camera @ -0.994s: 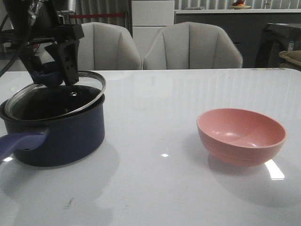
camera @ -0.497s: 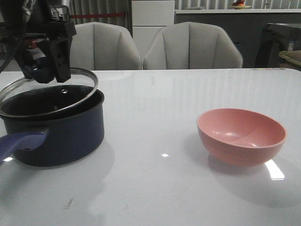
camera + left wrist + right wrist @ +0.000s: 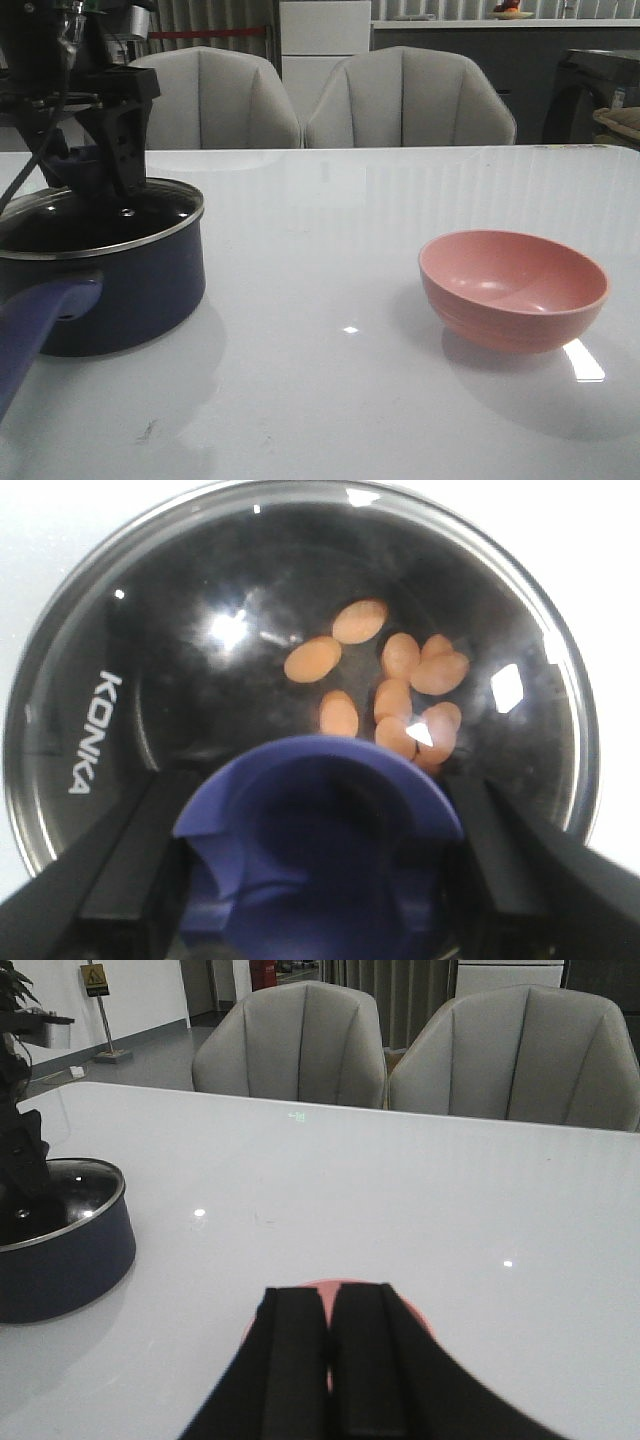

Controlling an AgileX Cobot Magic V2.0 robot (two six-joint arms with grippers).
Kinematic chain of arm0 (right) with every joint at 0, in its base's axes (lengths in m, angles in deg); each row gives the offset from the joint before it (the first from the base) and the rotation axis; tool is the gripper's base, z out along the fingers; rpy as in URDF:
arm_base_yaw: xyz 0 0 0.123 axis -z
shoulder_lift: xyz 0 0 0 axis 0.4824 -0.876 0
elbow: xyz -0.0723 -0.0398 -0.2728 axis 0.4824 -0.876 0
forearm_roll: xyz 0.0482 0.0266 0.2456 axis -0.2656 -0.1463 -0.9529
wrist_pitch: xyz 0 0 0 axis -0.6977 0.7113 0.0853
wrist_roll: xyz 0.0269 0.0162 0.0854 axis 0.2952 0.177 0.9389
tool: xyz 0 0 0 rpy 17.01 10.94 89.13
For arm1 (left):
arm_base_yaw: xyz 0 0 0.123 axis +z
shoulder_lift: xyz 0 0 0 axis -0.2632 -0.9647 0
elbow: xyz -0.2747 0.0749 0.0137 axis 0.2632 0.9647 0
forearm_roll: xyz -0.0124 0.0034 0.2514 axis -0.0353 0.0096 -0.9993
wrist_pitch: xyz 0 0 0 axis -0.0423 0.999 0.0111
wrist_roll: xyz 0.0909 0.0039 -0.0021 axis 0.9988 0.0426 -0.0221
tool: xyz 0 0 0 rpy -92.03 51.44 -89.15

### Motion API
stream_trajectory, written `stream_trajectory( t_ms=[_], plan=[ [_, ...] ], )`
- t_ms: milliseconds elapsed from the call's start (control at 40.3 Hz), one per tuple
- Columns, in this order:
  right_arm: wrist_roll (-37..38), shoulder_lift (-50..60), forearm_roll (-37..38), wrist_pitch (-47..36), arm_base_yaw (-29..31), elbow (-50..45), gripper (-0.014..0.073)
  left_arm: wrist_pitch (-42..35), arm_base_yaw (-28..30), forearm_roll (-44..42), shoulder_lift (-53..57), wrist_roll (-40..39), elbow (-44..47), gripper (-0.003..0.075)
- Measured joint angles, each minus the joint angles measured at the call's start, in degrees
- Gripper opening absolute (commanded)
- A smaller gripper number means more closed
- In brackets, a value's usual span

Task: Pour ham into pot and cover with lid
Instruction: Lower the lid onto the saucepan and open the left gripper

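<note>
The dark navy pot (image 3: 120, 290) stands at the left of the table, its purple-blue handle (image 3: 35, 325) pointing toward the front left. The glass lid (image 3: 150, 212) lies flat on the pot's rim. My left gripper (image 3: 95, 165) is partly open around the lid's blue knob (image 3: 320, 810), one black finger (image 3: 130, 860) on each side. Through the glass (image 3: 150, 630) I see several orange-pink ham slices (image 3: 400, 680) on the pot's black bottom. My right gripper (image 3: 330, 1305) is shut and empty, short of the pink bowl (image 3: 412, 1315). It does not show in the front view.
The empty pink bowl (image 3: 513, 288) stands at the right of the white table (image 3: 320, 380). The pot also shows in the right wrist view (image 3: 60, 1250). Two grey chairs (image 3: 410, 100) stand behind the far edge.
The lid was tilted above the pot; my left gripper has moved it left and down until it lies flat on the rim. The pot's handle has swung toward the front.
</note>
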Motion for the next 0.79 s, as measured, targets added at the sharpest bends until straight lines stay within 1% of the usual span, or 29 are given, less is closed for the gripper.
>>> stream_trajectory(
  t_ms=[50,124,397,646,795],
  plan=[
    [0.00,0.00,0.00,0.00,0.00,0.00,0.0157,0.13,0.00,0.00,0.00,0.00,0.00,0.0627],
    [0.00,0.00,0.00,0.00,0.00,0.00,0.0157,0.23,0.00,0.00,0.00,0.00,0.00,0.0651],
    [0.00,0.00,0.00,0.00,0.00,0.00,0.0157,0.39,0.00,0.00,1.84,0.00,-1.10,0.0649],
    [0.00,0.00,0.00,0.00,0.00,0.00,0.0157,0.83,0.00,-0.68,12.85,0.00,-1.44,0.0648],
    [0.00,0.00,0.00,0.00,0.00,0.00,0.0157,1.01,0.00,-1.89,20.32,0.00,0.66,0.0648]
  ],
)
